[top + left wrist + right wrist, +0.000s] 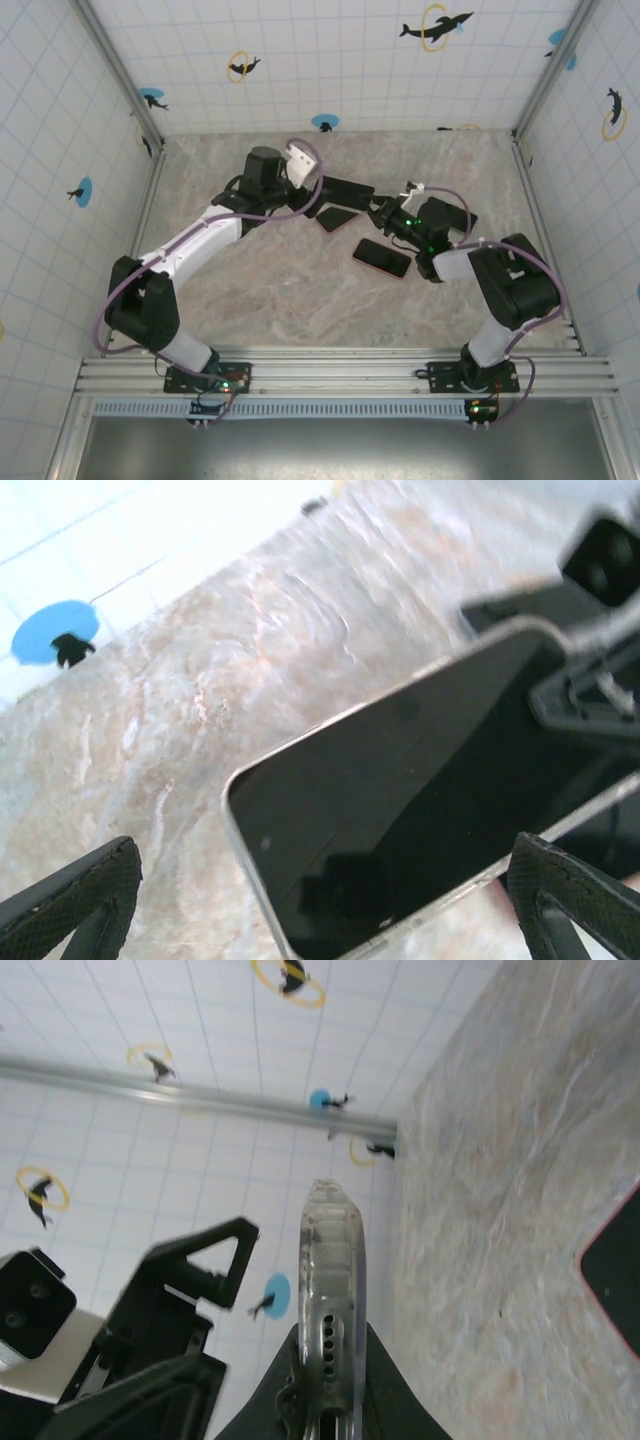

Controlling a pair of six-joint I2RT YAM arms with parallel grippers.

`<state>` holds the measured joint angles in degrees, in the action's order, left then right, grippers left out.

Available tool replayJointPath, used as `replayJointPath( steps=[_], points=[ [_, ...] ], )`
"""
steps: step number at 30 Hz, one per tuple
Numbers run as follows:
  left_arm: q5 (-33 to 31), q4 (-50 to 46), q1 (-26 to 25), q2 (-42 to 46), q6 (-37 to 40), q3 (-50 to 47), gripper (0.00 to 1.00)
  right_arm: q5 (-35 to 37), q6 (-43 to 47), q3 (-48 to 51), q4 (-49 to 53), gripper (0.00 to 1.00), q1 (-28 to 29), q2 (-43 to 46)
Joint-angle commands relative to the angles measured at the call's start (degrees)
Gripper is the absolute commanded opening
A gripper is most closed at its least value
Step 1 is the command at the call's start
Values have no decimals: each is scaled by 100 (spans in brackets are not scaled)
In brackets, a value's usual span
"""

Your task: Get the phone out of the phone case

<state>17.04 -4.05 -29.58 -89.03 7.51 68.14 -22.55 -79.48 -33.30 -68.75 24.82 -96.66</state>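
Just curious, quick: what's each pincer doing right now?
Left pincer: open, gripping nothing.
Right pincer: closed on the clear case.

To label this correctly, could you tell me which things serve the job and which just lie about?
Job:
- phone in clear case
- right gripper, jaws shut on it
- left gripper, jaws open around it

Lying about:
- red-edged phone, flat on the table

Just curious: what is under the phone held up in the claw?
Marbled table shows past the edges of the phone; whatever lies straight beneath is hidden by the phone itself.
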Motion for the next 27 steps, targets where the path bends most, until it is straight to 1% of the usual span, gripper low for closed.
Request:
replayJointPath(
  steps=[1, 3, 5, 6, 9, 12, 15, 17, 22, 25, 27],
  points=[
    [-342, 853, -34, 205, -2656, -236, 95, 958, -318, 91, -1058, 0, 109, 253],
    [-420, 1210, -38, 295, -3825, -474, 93, 1320, -367, 167, -1239, 0, 199, 278],
    [-286, 1632, -31, 396, -4679, -710, 91, 1617, -360, 207, -1343, 0, 282, 317],
    [-375, 1856, -52, 466, -5122, -833, 90, 1824, -375, 245, -1368, 0, 344, 352],
    [-602, 2724, -177, 631, -6213, -1309, 88, 2323, -371, 304, -1421, 0, 523, 441],
    [-766, 3585, -376, 679, -6971, -1676, 86, 2768, -364, 313, -1470, 0, 708, 499],
    [-925, 4249, -602, 580, -7559, -1833, 81, 3063, -389, 290, -1475, 0, 879, 508],
    [-957, 4560, -733, 441, -7808, -1849, 78, 3230, -430, 289, -1522, 0, 989, 500],
    [-1006, 5062, -928, 30, -8149, -1744, 68, 3300, -425, 201, -1449, 0, 1188, 525],
    [-1048, 5224, -987, -143, -8332, -1753, 63, 3359, -463, 222, -1512, 0, 1236, 556],
    [-1166, 5271, -1029, -151, -8409, -1846, 62, 3364, -464, 251, -1536, 0, 1244, 586]
  ],
)
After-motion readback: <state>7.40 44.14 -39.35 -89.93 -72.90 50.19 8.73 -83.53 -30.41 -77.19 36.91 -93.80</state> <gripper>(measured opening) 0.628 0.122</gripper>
